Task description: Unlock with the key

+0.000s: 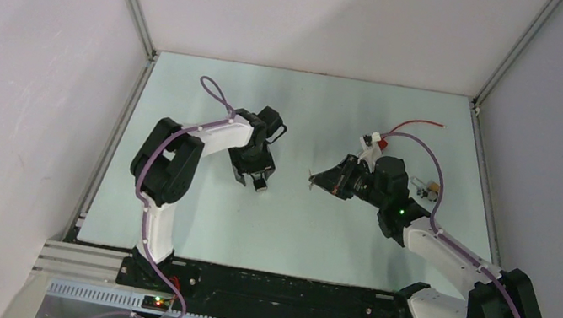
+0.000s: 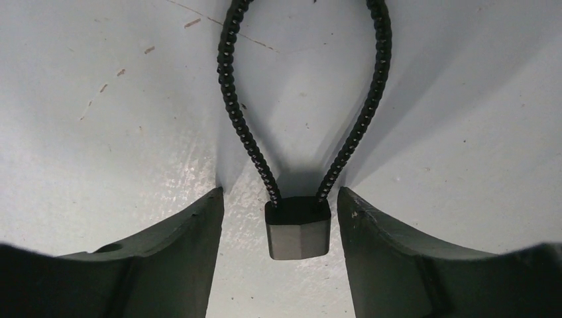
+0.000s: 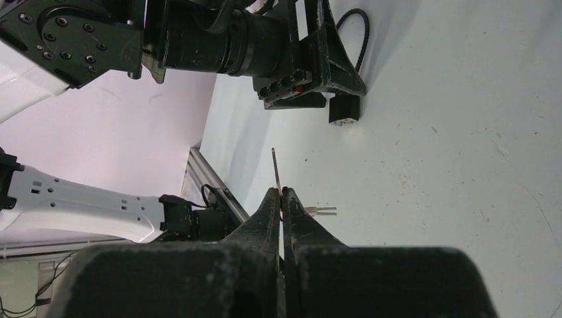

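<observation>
Pinched between the pressed-together fingers of the right gripper (image 3: pixel 283 197), a thin key (image 3: pixel 276 169) is held edge-on, its blade projecting free. It is judged light, stiff and apt to twist in the grip. The lock (image 2: pixel 297 228), small and hard-bodied with a limp beaded cable (image 2: pixel 235 112), is straddled untouched on the table (image 1: pixel 291 237) by the left gripper (image 2: pixel 280 199), whose fingers are spread wide; the body is best clamped. Bare surface is left between the arms, and the table's edges lie well off.

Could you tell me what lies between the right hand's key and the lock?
Only bare table, seen in the top view between key and lock.
</observation>
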### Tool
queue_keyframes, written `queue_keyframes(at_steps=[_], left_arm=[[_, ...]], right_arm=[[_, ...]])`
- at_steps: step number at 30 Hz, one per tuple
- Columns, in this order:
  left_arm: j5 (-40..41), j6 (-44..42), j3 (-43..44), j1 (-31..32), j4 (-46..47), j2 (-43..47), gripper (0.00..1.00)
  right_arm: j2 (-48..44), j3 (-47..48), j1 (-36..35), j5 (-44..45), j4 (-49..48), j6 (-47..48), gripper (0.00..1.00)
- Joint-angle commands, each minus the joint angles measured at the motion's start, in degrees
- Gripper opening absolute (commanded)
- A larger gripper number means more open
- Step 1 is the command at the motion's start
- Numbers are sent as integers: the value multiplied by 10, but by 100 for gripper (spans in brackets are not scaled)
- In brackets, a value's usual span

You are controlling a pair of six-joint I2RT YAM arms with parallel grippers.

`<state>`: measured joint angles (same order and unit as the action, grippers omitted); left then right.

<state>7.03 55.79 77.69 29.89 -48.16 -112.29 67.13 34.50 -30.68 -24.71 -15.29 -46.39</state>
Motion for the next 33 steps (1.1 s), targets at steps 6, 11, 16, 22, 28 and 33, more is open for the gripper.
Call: queue_keyframes(at_steps=[6,11,16,22,28,33], left_arm=[[7,17,12,4,-4,0,60],[-5,21,9,4,-4,6,60],[-20,27,11,4,-3,4,57],[-26,41,11,4,-3,9,48],[-20,48,14,4,-3,35,29],[-19,48,21,5,-2,76,20]], right_arm=[[-10,-3,-5,-3,-15,11,0],[-9,-3,-7,1,-16,11,0],[-7,-3,-10,5,-19,10,0],[-7,-2,-11,13,-17,14,0],[-1,-2,-23,20,-40,25,0],[18,-2,-38,19,-88,22,0]])
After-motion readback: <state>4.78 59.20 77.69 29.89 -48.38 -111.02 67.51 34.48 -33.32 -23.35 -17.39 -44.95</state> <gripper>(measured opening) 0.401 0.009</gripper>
